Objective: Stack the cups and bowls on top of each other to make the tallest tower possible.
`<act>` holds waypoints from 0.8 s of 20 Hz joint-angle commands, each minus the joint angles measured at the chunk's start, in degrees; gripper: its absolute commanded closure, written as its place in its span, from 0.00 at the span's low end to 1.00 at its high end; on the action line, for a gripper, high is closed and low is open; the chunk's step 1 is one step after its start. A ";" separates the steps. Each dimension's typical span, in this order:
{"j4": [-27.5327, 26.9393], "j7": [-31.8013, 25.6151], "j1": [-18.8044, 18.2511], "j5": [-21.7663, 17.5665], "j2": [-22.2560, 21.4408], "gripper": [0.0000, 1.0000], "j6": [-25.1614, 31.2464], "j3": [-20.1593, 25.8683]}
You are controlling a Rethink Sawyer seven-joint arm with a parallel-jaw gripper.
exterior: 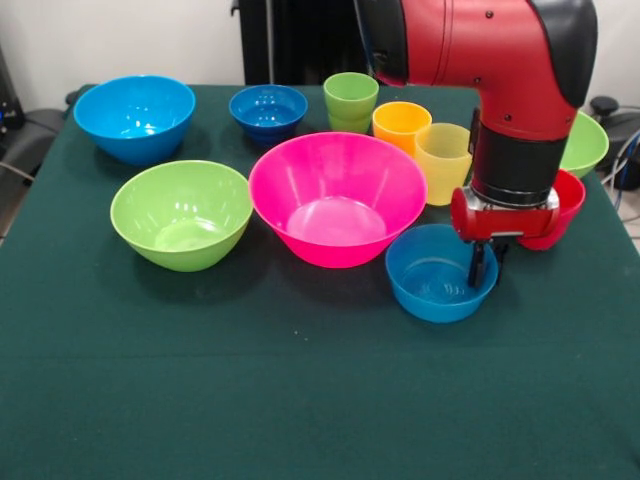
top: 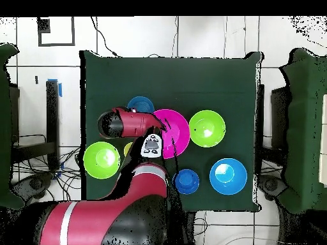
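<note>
Front view: the glossy pink bowl (exterior: 337,198) sits mid-table, lime green bowl (exterior: 182,213) at nine o'clock, light blue bowl (exterior: 437,272) at four o'clock. No tower stands yet. Over that small bowl's right rim the gripper (exterior: 482,262) hangs, seemingly straddling it; open or closed, I cannot tell. Next, likely a lift.

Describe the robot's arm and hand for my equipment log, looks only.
The arm has glossy red shells with black joint caps and a black cylindrical wrist ringed in silver. The hand has a red body with thin dark fingers. No markings are readable.
</note>
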 commanded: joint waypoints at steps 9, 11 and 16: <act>1.64 9.38 0.50 2.18 -5.56 1.00 7.65 4.27; 2.30 9.71 0.87 2.91 -8.55 1.00 11.52 3.82; 2.43 10.07 0.99 4.03 -12.34 1.00 17.10 3.01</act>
